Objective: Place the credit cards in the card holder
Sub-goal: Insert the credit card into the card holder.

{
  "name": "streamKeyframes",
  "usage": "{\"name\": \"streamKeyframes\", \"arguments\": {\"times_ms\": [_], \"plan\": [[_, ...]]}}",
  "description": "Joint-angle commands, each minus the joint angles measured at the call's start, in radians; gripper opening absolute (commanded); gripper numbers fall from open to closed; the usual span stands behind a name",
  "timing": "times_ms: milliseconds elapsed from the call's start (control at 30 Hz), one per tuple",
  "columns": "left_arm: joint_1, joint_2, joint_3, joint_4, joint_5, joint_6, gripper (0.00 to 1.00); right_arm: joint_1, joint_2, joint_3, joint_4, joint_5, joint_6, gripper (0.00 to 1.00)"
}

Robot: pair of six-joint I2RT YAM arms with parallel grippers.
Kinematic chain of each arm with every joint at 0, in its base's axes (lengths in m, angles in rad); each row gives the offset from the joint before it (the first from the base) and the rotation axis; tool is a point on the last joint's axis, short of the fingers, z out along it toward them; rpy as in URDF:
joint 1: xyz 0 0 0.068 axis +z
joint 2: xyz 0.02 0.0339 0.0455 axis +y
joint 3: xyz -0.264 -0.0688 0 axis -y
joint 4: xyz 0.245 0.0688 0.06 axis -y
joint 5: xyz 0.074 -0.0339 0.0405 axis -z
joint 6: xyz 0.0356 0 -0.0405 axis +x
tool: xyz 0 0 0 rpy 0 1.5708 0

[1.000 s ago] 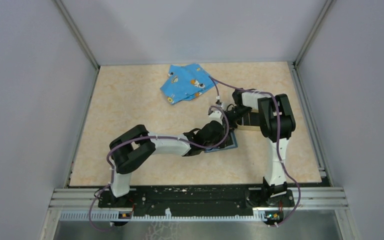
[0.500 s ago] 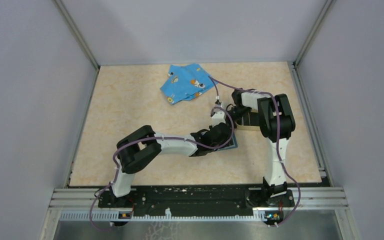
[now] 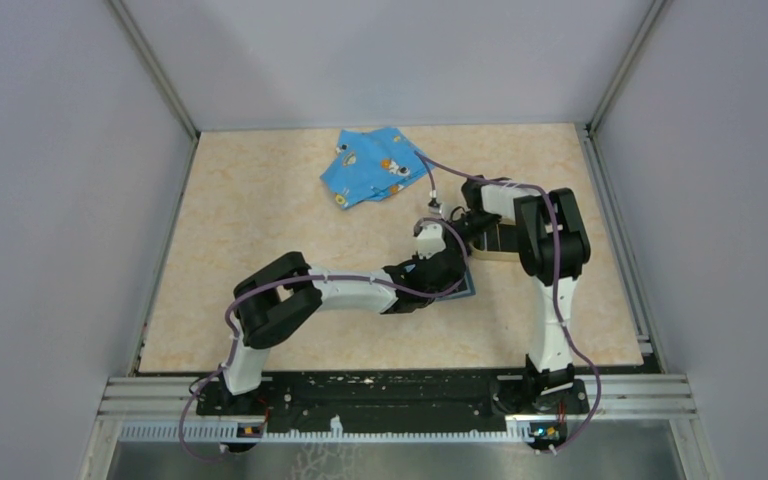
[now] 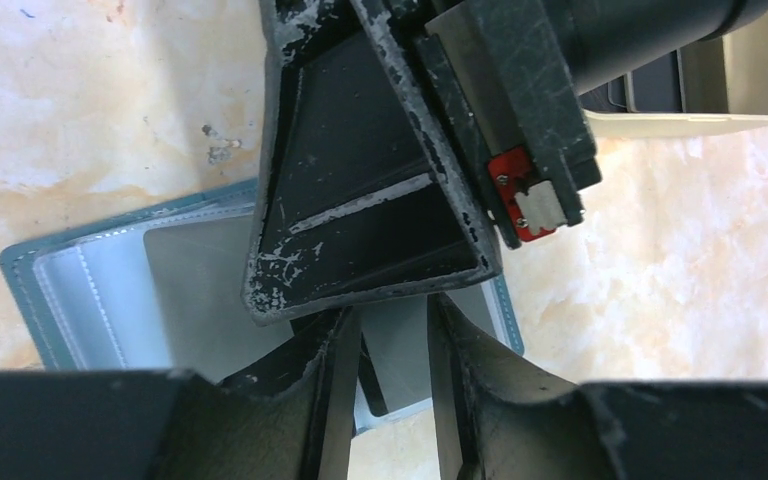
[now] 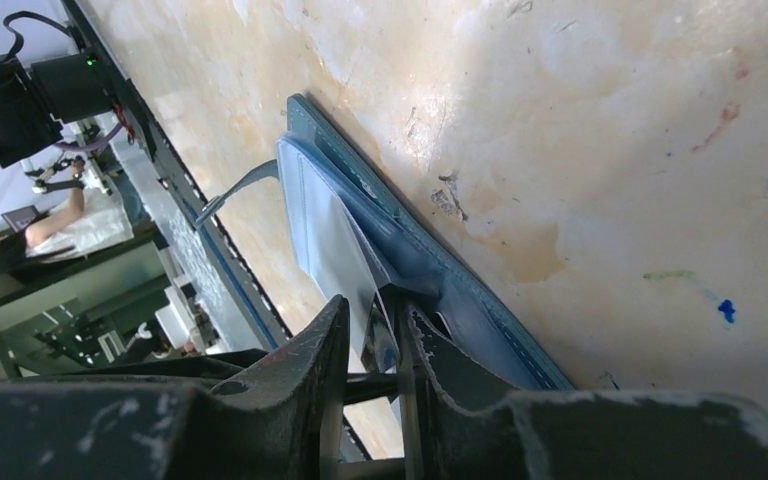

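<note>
Open holder (image 4: 110,280) lies on the desk (image 4: 110,100), left hand (image 4: 395,330) and right hand (image 5: 375,312) low over it, each narrowly parted with no card seen gripped but some already pocketed, black cards (image 4: 650,92) in the tray (image 4: 680,122) just beside it, so loading's partly left.

Blue cartoon-print cloth (image 3: 373,165) lies crumpled at far middle of table (image 3: 260,230). Tan tray (image 3: 501,255) sits right of centre, partly hidden, well apart from cloth. Table is beige and mottled, with small blue dot (image 5: 726,310) and red smear (image 5: 722,120). Grey walls (image 3: 60,200) on three sides.
</note>
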Motion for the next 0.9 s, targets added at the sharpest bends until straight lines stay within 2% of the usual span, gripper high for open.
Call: {"name": "streamKeyframes", "arguments": {"times_ms": [0, 233, 400, 633, 767, 867], "plan": [[0.015, -0.005, -0.022, -0.116, -0.103, -0.024, 0.39, 0.002, -0.049, 0.007, 0.028, 0.093, -0.052, 0.25], [0.017, -0.013, -0.040, -0.125, -0.138, -0.044, 0.44, -0.009, -0.133, -0.001, 0.039, 0.102, -0.059, 0.34], [0.016, -0.067, -0.067, -0.082, -0.108, -0.004, 0.45, -0.030, -0.201, -0.017, 0.043, 0.098, -0.079, 0.36], [0.017, -0.267, -0.213, 0.189, 0.113, 0.295, 0.52, -0.054, -0.343, -0.044, 0.043, 0.020, -0.163, 0.36], [0.017, -0.404, -0.375, 0.347, 0.228, 0.436, 0.56, -0.058, -0.456, -0.079, 0.057, -0.013, -0.226, 0.35], [0.017, -0.514, -0.508, 0.399, 0.242, 0.477, 0.56, -0.058, -0.556, -0.119, 0.053, -0.092, -0.332, 0.36]]}}
